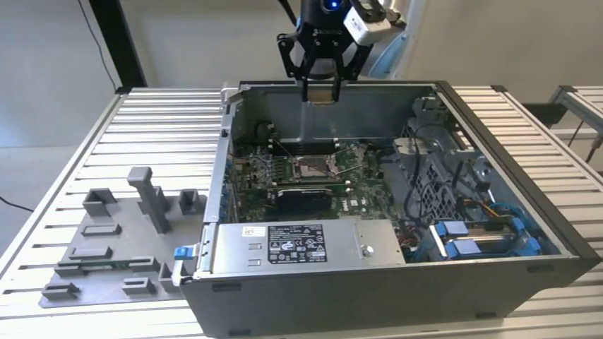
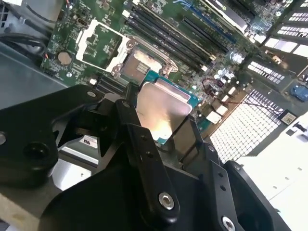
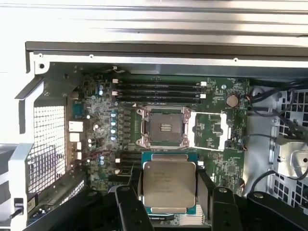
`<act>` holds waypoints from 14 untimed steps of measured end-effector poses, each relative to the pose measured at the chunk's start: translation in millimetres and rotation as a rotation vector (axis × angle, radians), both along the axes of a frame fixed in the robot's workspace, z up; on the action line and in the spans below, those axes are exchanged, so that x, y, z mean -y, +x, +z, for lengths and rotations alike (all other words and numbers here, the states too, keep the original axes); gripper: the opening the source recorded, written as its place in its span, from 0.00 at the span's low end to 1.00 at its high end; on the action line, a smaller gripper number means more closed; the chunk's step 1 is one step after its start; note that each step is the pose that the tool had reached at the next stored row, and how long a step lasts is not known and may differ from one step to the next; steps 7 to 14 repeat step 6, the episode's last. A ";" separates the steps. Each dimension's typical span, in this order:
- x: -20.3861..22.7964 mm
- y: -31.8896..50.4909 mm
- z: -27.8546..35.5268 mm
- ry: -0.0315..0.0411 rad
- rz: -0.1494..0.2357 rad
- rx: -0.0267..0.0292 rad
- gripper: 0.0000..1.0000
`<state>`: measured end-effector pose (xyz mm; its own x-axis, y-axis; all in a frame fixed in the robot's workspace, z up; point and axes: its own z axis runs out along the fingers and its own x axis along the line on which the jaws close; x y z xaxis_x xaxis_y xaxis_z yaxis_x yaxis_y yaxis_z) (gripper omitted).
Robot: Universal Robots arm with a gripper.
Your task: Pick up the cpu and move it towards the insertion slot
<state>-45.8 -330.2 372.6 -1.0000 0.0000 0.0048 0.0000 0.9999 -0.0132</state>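
- Exterior view: one black two-fingered gripper (image 1: 320,95) hangs above the rear wall of one open grey metal computer case (image 1: 527,233), which stands on one ribbed aluminium bench (image 1: 160,134). A small pale chip sits between the fingertips. One square silver-framed insertion slot (image 1: 311,167) lies on the green board well below. One grey plastic fixture plate (image 1: 104,254) with several upright blocks sits toward the exterior view's left.
- Second wrist view: one thin square cpu with silvery metal face (image 2: 161,113) is pinched at two opposite edges by the black fingers (image 2: 126,118). Risk: the grip bears on thin edges only, so a jolt could tilt or drop the chip onto the board.
- First wrist view: the cpu (image 3: 169,184) hangs clear of the slot (image 3: 166,128), whose frame stands open with its load plate folded aside. Four dark memory slots (image 3: 159,91) lie beyond. Risk: misalignment or rotation on arrival could bend the socket contacts, or catch the wire lever.
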 end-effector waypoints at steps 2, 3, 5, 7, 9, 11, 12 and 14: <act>-0.7 0.1 0.1 -0.0001 -0.001 -0.0001 0.00; -1.0 0.1 0.0 0.0001 -0.002 0.0000 0.00; -1.4 0.1 0.0 0.0001 -0.002 0.0000 0.00; -1.4 0.1 0.0 0.0001 -0.002 0.0000 0.00; -1.4 0.1 0.0 0.0001 -0.002 0.0000 0.00; -1.4 0.1 0.0 0.0001 -0.002 0.0000 0.00; -1.4 0.1 0.0 0.0001 -0.002 0.0000 0.00; -1.4 0.1 0.0 0.0001 -0.002 0.0000 0.00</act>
